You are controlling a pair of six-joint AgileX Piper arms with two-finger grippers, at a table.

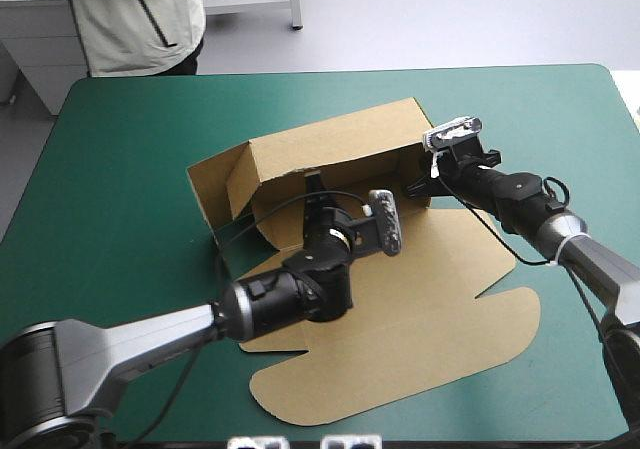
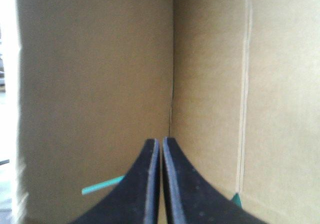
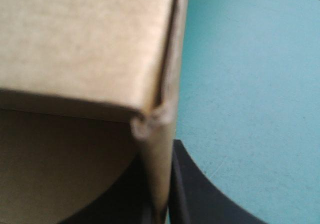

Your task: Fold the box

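Observation:
The brown box (image 1: 330, 144) lies mid-table with its back wall and left wall raised and its lid (image 1: 420, 309) flat toward the front. My left gripper (image 1: 314, 183) is inside the tray, shut and holding nothing. In the left wrist view its tips (image 2: 161, 143) point at an inner corner of the box (image 2: 100, 84). My right gripper (image 1: 418, 185) is at the box's right wall. In the right wrist view it (image 3: 160, 176) straddles the upright board (image 3: 75, 39), one finger (image 3: 200, 199) outside and the other inside, all but shut on it.
Teal-green cover (image 1: 120, 189) surrounds the box on all sides, widest at the left and far right (image 3: 240, 84). The lid's rounded flap (image 1: 290, 394) reaches close to the table's front edge. My left forearm lies across the flat lid.

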